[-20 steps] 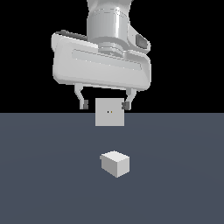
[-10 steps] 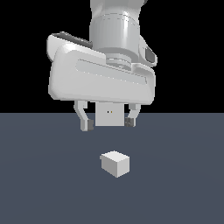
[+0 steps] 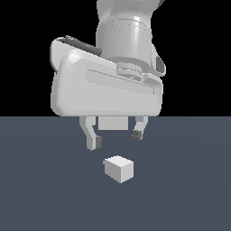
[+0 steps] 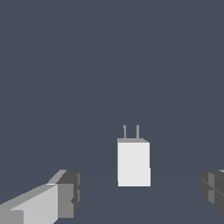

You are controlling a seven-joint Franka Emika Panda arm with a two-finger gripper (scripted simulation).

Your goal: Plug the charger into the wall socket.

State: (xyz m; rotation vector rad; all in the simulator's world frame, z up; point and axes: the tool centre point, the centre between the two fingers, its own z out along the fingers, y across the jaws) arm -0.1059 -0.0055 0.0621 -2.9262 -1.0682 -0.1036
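The charger (image 3: 119, 168) is a small white block lying on the dark grey floor, in the middle of the exterior view. In the wrist view the charger (image 4: 133, 162) shows two thin prongs on one face. My gripper (image 3: 115, 139) is open and empty, hanging just above and slightly behind the charger, not touching it. Its fingers (image 3: 93, 140) stand wider apart than the block. In the wrist view the charger lies between the fingertips (image 4: 65, 194). The wall socket (image 3: 113, 123) is a white plate behind the gripper, mostly hidden by the hand; its holes are hidden.
The flat dark grey floor (image 3: 40, 189) spreads all around the charger. The large white gripper body (image 3: 106, 90) fills the upper middle of the exterior view. The background is black.
The gripper has come down and toward the camera, now covering most of the socket. Its open fingers are closer to the charger. The charger has not moved.
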